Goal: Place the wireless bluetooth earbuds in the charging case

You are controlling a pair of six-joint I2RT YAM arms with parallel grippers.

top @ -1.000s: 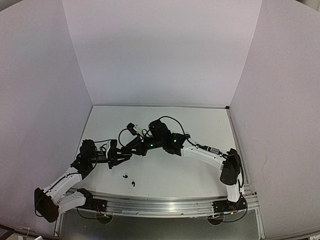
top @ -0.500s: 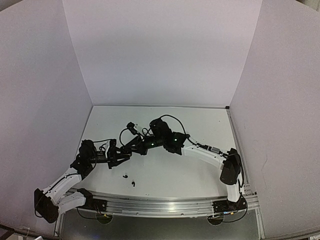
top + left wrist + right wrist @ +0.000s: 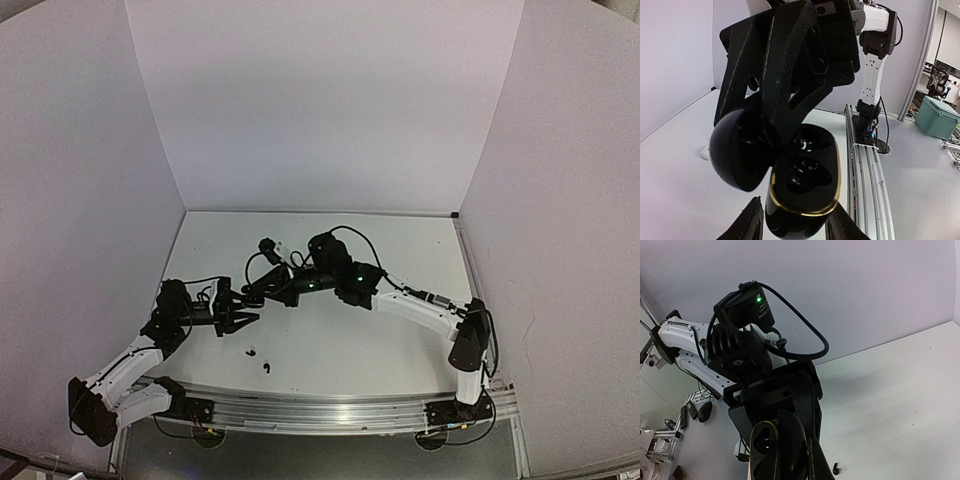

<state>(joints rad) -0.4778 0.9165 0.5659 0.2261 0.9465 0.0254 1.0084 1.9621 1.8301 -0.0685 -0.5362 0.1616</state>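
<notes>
My right hand point(image 3: 782, 456) is clamped tight on the open case point(image 3: 805, 200), gripping it up by the hinge and holding it in the air, its gold-rimmed base tipped toward my left wrist and its lid point(image 3: 737, 150) swung out to one side. My left hand point(image 3: 795, 227) is parted and holds nothing. Its fingers point(image 3: 752, 225) stand one on each side of the case's lower end, and I cannot tell whether they touch it. The wells inside are dark, so I cannot tell what sits in them. On the white surface point(image 3: 380, 250), nearer my bases than both hands, lies a black earbud point(image 3: 250, 351), with a second earbud point(image 3: 266, 367) near it, both well apart from the case.
</notes>
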